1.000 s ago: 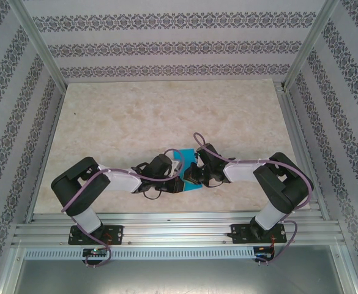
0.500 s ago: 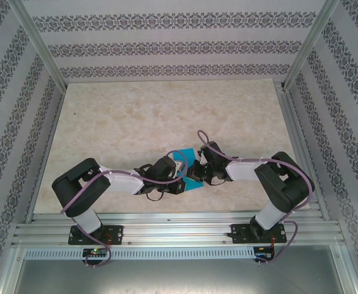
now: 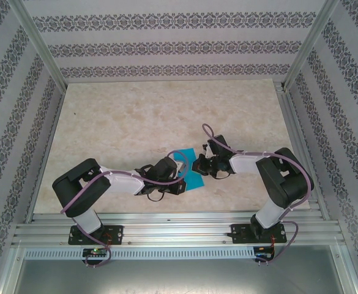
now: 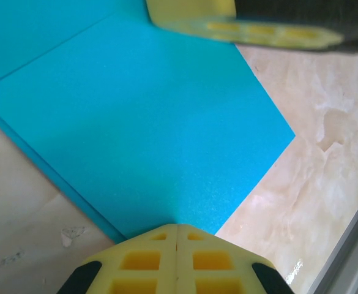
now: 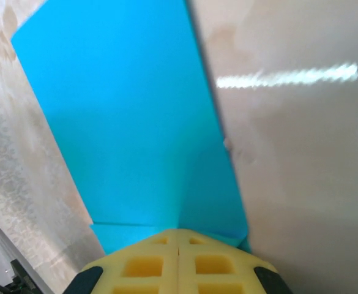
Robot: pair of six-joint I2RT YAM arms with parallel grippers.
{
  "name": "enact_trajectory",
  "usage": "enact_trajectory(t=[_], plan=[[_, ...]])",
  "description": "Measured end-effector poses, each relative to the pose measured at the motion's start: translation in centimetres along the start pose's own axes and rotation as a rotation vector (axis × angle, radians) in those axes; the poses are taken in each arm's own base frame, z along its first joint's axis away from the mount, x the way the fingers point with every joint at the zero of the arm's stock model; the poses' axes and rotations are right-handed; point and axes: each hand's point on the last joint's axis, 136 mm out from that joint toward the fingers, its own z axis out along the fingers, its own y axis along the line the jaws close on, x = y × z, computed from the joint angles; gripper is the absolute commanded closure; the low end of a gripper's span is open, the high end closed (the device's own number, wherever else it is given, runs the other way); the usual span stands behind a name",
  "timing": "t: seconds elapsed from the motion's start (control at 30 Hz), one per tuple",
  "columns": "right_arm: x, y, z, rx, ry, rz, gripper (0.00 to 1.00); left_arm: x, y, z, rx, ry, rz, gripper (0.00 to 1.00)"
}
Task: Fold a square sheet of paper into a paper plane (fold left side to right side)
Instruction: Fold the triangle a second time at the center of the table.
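Left wrist view: left gripper bottom centre, jaws closed on the near corner of the square sheet of paper. Sheet spans upper left to centre, table right and lower left. A finger crosses the top edge over the sheet's far side; I take it for the other arm's. Right wrist view: right gripper bottom centre on the sheet, which runs to upper left; table at right. Top view: sheet lower middle, between my grippers.
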Motion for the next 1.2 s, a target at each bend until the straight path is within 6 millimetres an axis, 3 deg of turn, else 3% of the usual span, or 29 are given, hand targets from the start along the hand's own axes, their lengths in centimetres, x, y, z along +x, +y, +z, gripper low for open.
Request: enact_trajectory(t=[0.27,0.4,0.47,0.57,0.67,0.73,0.93,1.2], plan=[[-3.2,-0.8,-1.6,0.052,-0.093,-0.03,0.95,-0.1,0.0,0.0,-0.003,-0.004,0.005,0.94],[-3.3,1.7,-4.2,0.008,-0.154,-0.083,0.94,-0.1,-0.1,0.0,-0.005,-0.004,0.009,0.94],[-2.3,3.2,-4.9,-0.03,-0.168,-0.115,0.94,-0.1,-0.2,0.0,-0.008,-0.003,0.01,0.94],[0.5,3.8,-4.1,-0.057,-0.13,-0.12,0.94,-0.1,-0.1,0.0,-0.011,-0.003,0.01,0.94],[3.5,2.4,-2.5,-0.034,-0.059,-0.079,0.94,0.0,-0.2,0.1,-0.016,-0.005,0.015,0.94],[4.3,1.6,-1.8,-0.015,-0.031,-0.047,0.94,0.0,-0.2,0.1,-0.017,-0.005,0.017,0.94],[4.2,1.2,-0.4,-0.018,-0.024,-0.003,0.94,0.0,-0.2,0.1,-0.022,-0.005,0.035,0.94],[3.9,1.7,-0.2,-0.037,-0.034,-0.008,0.94,0.0,-0.3,0.0,-0.027,-0.002,0.053,0.94]])
